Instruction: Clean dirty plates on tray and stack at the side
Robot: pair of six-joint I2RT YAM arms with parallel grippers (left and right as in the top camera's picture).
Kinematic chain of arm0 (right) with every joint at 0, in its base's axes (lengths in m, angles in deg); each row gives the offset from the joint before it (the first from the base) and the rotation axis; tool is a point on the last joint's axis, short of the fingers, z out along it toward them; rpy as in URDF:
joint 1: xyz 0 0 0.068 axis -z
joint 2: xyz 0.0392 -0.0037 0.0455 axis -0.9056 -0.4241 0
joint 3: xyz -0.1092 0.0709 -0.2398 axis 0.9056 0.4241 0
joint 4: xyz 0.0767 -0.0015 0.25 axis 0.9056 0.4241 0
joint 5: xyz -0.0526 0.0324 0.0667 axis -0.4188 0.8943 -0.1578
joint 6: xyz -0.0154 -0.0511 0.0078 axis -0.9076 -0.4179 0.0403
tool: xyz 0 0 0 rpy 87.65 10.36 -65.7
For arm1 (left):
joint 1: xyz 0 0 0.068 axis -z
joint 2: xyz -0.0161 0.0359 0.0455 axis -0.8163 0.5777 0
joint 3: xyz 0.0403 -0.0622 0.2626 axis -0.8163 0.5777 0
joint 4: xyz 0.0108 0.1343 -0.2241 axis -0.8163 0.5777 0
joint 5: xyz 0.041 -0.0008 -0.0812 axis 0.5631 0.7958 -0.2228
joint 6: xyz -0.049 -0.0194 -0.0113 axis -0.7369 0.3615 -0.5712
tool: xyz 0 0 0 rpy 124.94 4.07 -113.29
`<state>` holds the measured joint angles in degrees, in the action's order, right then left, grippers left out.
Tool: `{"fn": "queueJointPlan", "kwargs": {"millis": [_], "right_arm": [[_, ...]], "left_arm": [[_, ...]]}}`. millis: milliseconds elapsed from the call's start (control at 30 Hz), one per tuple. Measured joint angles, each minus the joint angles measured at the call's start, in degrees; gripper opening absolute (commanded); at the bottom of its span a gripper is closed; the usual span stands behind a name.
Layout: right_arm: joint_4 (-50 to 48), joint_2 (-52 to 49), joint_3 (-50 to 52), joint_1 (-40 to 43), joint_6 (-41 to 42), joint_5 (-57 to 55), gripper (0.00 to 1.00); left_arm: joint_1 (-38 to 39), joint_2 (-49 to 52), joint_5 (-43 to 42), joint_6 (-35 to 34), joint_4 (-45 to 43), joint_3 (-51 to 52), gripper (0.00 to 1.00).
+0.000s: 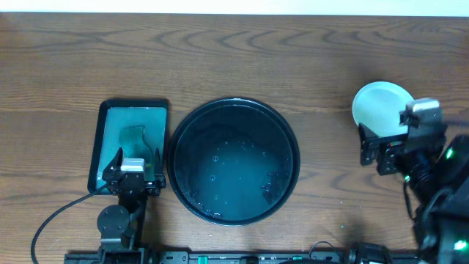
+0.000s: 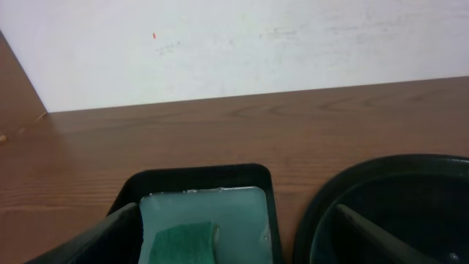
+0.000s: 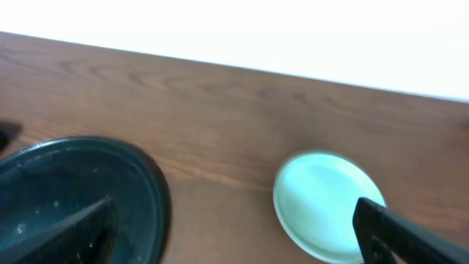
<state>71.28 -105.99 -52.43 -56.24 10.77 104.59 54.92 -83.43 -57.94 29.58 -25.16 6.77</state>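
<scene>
a: what fills most of the view?
b: the wooden table (image 1: pixel 234 59), brown with a clear grain. near its middle sits the black tray (image 1: pixel 178 132): big, round and glossy, with a raised rim. beads of water dot its floor, which gleams dark teal under the light.
a: and to its left?
b: a smaller rectangular tray (image 1: pixel 98 147) with a dark rim, just beside the black one with a thin strip of table between them. its floor looks pale teal and wet.
a: where are the plates?
b: the plates (image 1: pixel 379 106) sit on the bare table at the right, well apart from the black tray. from above i see one round, shallow disc, nearly white. the right wrist view shows it as pale mint with a low lip and an even face. whether others lie under it i cannot tell.
a: the arms?
b: the right gripper (image 3: pixel 234 204) hovers just on the near side of the plates, jaws spread wide with nothing between them. one finger crosses the plate's edge in the wrist view, but i cannot tell if it touches. the left gripper (image 2: pixel 236 209) hangs over the near end of the rectangular tray, also spread wide and holding nothing.
a: the smallest thing?
b: a green sponge (image 2: pixel 179 246) lying in the rectangular tray, between the left gripper's fingers in the wrist view.
</scene>
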Motion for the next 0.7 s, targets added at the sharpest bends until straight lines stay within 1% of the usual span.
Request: {"fn": "queueJointPlan", "kwargs": {"millis": [233, 367, 467, 600, 700], "right_arm": [[-29.44, 16.59, 26.18, -3.23, 7.67, 2.6, 0.99], [-41.62, 24.35, 37.92, -5.9, 11.19, 2.1, 0.99], [-46.01, 29.42, 43.85, -9.44, 13.79, -0.5, 0.99], [-47.28, 32.96, 47.63, -12.87, 15.8, -4.0, 0.99], [-47.41, 35.23, 49.44, -13.4, 16.46, -5.62, 0.99]], "left_arm": [[0.0, 0.0, -0.15, 0.0, 0.04, -0.04, 0.81], [0.0, 0.0, -0.2, 0.02, 0.07, -0.04, 0.81], [0.0, 0.0, -0.17, 0.0, 0.07, -0.04, 0.81], [0.0, 0.0, -0.17, 0.02, 0.07, -0.04, 0.81], [0.0, 0.0, -0.17, 0.02, 0.07, -0.04, 0.81]]}}
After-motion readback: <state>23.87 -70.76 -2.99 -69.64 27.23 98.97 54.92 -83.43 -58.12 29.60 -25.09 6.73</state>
